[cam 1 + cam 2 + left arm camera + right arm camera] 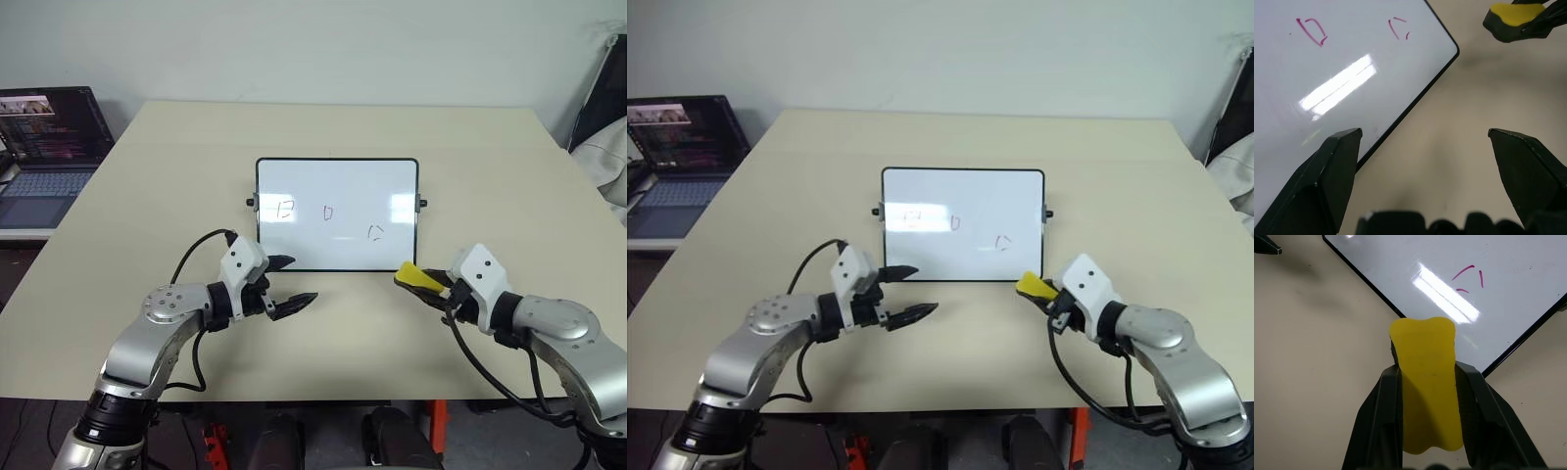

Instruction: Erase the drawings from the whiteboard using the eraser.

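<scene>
Right claw (431, 285) with eraser (417, 277) beside whiteboard (337, 213), laptop (44, 157) far left

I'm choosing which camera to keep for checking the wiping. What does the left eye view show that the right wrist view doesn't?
The left eye view alone shows the whole whiteboard with three drawings, the open left gripper near its front edge, and a laptop off to the side. The right wrist view alone shows how the right gripper has its fingers pinching the eraser. Both show the eraser, the table and the drawing nearest it.
</scene>
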You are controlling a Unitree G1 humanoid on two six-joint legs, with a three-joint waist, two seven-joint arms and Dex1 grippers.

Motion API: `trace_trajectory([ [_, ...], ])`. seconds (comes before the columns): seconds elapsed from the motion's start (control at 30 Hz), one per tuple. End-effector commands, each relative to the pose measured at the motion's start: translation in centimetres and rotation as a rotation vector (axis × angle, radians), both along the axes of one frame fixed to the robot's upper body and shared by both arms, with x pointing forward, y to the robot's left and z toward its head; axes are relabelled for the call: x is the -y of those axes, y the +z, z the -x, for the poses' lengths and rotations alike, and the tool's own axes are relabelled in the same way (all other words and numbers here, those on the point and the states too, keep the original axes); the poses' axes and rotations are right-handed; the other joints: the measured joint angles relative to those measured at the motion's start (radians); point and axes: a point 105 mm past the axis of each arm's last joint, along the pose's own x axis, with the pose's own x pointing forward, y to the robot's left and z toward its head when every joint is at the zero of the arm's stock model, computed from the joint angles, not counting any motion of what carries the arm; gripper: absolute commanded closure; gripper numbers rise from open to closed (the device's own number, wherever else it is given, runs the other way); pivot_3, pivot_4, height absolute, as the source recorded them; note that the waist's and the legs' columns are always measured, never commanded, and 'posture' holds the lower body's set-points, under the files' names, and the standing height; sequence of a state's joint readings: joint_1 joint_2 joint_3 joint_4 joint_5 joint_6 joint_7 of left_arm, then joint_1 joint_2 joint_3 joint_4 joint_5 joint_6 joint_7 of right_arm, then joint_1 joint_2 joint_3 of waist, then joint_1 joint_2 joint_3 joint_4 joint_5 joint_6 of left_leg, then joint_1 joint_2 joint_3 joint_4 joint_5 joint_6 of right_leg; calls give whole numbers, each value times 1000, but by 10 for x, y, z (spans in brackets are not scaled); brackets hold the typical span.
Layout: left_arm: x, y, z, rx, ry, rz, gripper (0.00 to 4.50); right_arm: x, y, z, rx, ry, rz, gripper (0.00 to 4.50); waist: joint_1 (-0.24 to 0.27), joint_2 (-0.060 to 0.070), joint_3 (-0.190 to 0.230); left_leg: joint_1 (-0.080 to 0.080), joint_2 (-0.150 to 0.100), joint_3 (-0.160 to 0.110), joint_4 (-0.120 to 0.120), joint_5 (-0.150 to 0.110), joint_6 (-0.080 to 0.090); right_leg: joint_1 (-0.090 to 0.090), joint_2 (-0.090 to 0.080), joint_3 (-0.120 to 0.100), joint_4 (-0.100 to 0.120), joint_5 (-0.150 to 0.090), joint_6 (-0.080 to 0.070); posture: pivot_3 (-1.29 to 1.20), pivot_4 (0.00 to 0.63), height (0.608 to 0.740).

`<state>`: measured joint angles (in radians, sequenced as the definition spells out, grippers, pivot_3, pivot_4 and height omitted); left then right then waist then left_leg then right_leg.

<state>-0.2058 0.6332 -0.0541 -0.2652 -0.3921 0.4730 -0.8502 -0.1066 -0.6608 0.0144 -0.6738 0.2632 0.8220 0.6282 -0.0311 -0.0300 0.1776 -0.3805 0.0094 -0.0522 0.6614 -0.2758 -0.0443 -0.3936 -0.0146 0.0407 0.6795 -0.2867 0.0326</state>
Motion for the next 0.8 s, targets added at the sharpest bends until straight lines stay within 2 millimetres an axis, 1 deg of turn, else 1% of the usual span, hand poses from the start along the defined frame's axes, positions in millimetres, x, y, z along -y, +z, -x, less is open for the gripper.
trace_trajectory([
  [0.03, 3, 8, 1, 55, -33, -6, 0, -4, 10, -2, 61, 0, 14, 3380, 2, 0, 0, 0, 0, 0, 0, 0, 0, 0, 0, 0, 0, 0, 0, 0, 150, 740],
  [0.3, 6, 9, 2, 68, -36, -3, 0, -4, 10, -5, 65, 1, 19, 3380, 2, 0, 0, -1, 0, -1, 0, 0, 0, 0, -2, 0, 0, 0, 0, 0, 150, 740],
  [0.47, 6, 10, 2, 70, -39, -2, 0, -11, 17, -11, 99, 15, 12, 3380, 1, 0, 0, -1, 0, -1, 0, 0, 0, 0, -2, 0, 0, 0, 0, 0, 150, 740],
  [0.53, 6, 9, 1, 69, -45, -8, 0, -16, 18, -21, 129, -3, 12, 3380, 0, 0, 0, 0, 0, -1, 0, 0, 0, 0, -2, 0, 0, 0, 0, 0, 150, 740],
  [0.6, 7, 9, 1, 68, -50, -10, 0, -19, 20, -40, 182, -74, -8, 3380, -1, 0, 0, 0, 0, -1, 0, 0, 0, 0, -2, 0, 0, 0, 0, 0, 150, 740],
  [0.67, 8, 8, 1, 67, -57, -12, 0, -23, 21, -56, 250, -118, 13, 3380, -1, 0, 0, 0, 0, -1, 0, 0, 0, 0, -2, 0, 0, 0, 0, 0, 150, 740],
  [0.8, 13, 8, 2, 66, -78, -17, 0, -33, 22, -76, 352, -143, 76, 3380, 0, 0, 0, -1, -1, 0, 0, 0, 0, -1, -2, 0, 0, 0, 0, 0, 150, 740],
])
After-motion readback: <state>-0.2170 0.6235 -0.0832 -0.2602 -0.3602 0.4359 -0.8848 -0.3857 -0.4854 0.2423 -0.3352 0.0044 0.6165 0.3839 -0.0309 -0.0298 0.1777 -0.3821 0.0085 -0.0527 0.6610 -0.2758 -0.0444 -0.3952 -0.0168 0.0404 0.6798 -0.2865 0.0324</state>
